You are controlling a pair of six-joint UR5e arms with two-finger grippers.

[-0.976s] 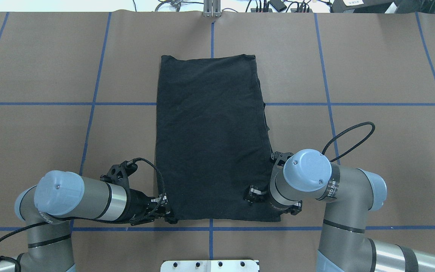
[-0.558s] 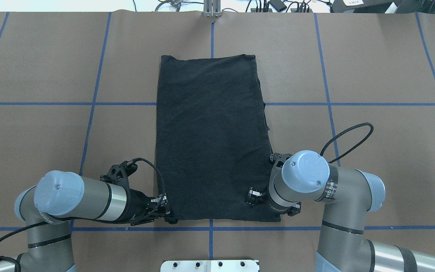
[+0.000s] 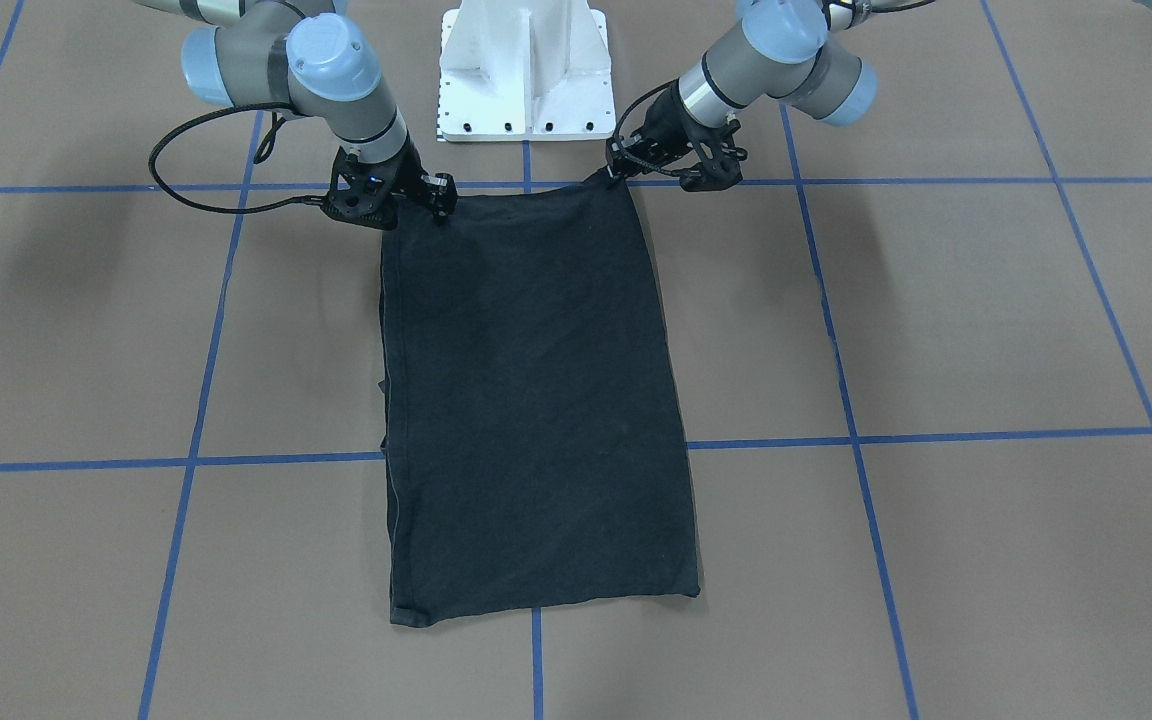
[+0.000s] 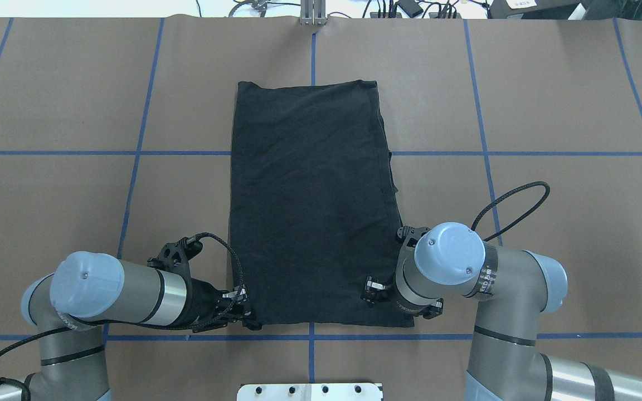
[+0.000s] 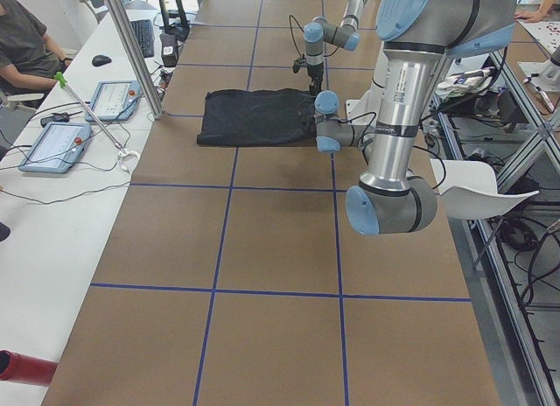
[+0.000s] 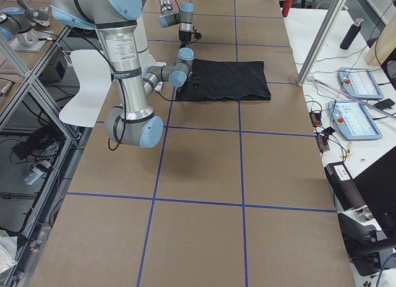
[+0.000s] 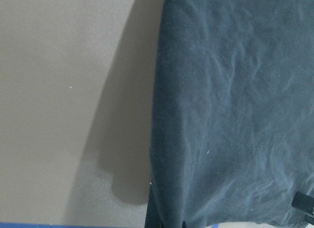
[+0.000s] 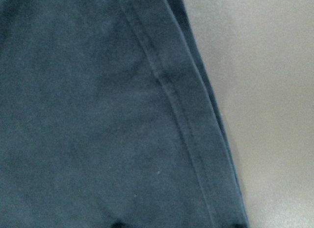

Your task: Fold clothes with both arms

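The clothes are one black T-shirt (image 4: 310, 206) (image 3: 531, 400), folded into a long rectangle and lying flat on the brown table, with no print showing. My left gripper (image 4: 247, 313) (image 3: 619, 170) is down at the shirt's near left corner. My right gripper (image 3: 438, 208) is at the near right corner, mostly hidden under its wrist in the overhead view. The left wrist view shows black cloth pinched between closed fingertips at the bottom edge; the right shows black cloth (image 7: 235, 115) (image 8: 98, 115) with dark fingertips apart. Only the right gripper is open, and the hem lies flat.
The white base block (image 3: 521, 70) (image 4: 310, 391) sits just behind the shirt's near edge. Blue tape lines (image 4: 131, 153) grid the table. A person (image 5: 22, 38) sits at a side bench with tablets (image 5: 52, 143). A metal post (image 4: 312, 11) stands at the far edge.
My right wrist has drifted slightly left and toward the near edge over the shirt's corner. The left arm and the shirt have not moved.
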